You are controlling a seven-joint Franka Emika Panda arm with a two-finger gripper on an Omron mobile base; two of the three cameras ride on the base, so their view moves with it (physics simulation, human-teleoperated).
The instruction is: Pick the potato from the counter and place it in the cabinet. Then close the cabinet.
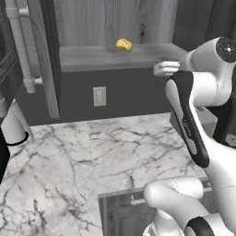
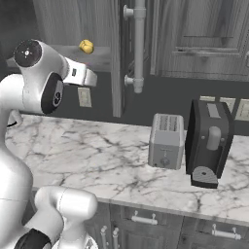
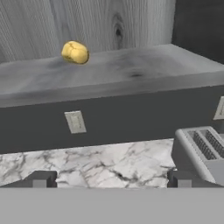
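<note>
- Presently the gripper (image 3: 111, 179) stands with its jaws spread to their widest and nothing between them; the two dark fingertips (image 3: 40, 178) sit far apart at the bottom of the hand view, with bare marble showing in the gap.
- Potato (image 3: 75, 52): well beyond the jaws and above their line, off toward the left fingertip. It rests on the grey shelf (image 3: 131, 65) of the cabinet (image 1: 115, 23), near the woodgrain back wall, apart from the fingers and untouched.
- Left base view: the potato (image 1: 124, 44) lies toward the rear of the shelf (image 1: 92, 57), with the white hand at the shelf's front right edge, short of it.
- Right base view: the same yellow lump (image 2: 86, 46) sits on the shelf just past the arm's wrist.
- Cabinet doors stand open: one door (image 1: 46, 55) with its long silver bar handle (image 1: 20, 41) is swung out on the left in the left base view.
- Below the jaws and ahead of them: the counter (image 3: 96, 164), white marble with grey veining, running to a dark backsplash with a pale wall outlet (image 3: 75, 121).
- Beside the right fingertip: a grey toaster (image 3: 203, 151), standing on the counter, slots up.
- Right base view also shows a black appliance (image 2: 210, 141) just beside the toaster (image 2: 166, 141).
</note>
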